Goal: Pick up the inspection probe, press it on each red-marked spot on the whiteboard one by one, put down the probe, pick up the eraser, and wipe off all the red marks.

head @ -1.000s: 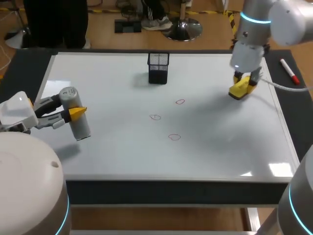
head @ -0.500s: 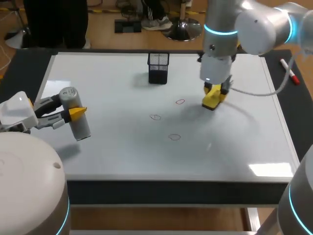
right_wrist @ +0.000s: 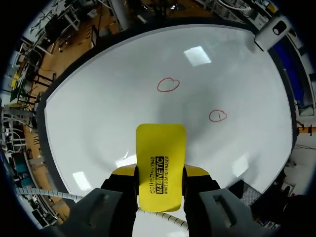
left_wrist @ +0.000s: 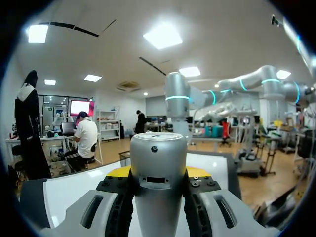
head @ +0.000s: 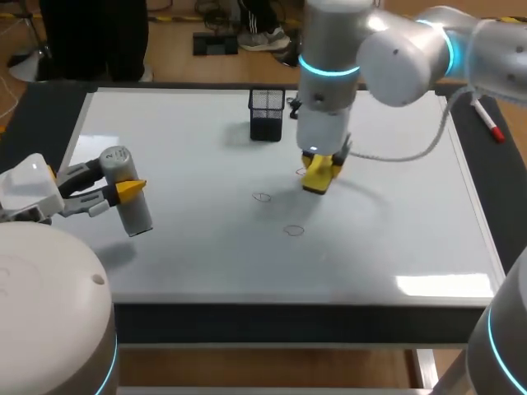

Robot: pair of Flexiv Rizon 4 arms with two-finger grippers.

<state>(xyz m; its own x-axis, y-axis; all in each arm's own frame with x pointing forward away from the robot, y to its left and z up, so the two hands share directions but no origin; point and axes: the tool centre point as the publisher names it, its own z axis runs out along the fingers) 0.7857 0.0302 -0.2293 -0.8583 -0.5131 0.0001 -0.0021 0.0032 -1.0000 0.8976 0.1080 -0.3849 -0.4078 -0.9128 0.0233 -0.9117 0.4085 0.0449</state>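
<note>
My left gripper is shut on the grey cylindrical probe, held above the whiteboard's left side. In the left wrist view the probe fills the gap between the yellow tips. Reaching in to the middle of the board, my right gripper is shut on the yellow eraser. The eraser stands at the far red mark and hides most of it. Two more red marks lie nearer. The right wrist view shows the eraser between the fingers, with two red marks ahead.
A black mesh pen holder stands at the back middle of the board, just left of my right arm. A red marker lies on the dark strip beyond the board's right edge.
My right arm has swept left across the board with the eraser, from the right side to the far red mark. The left arm and probe have not moved.
</note>
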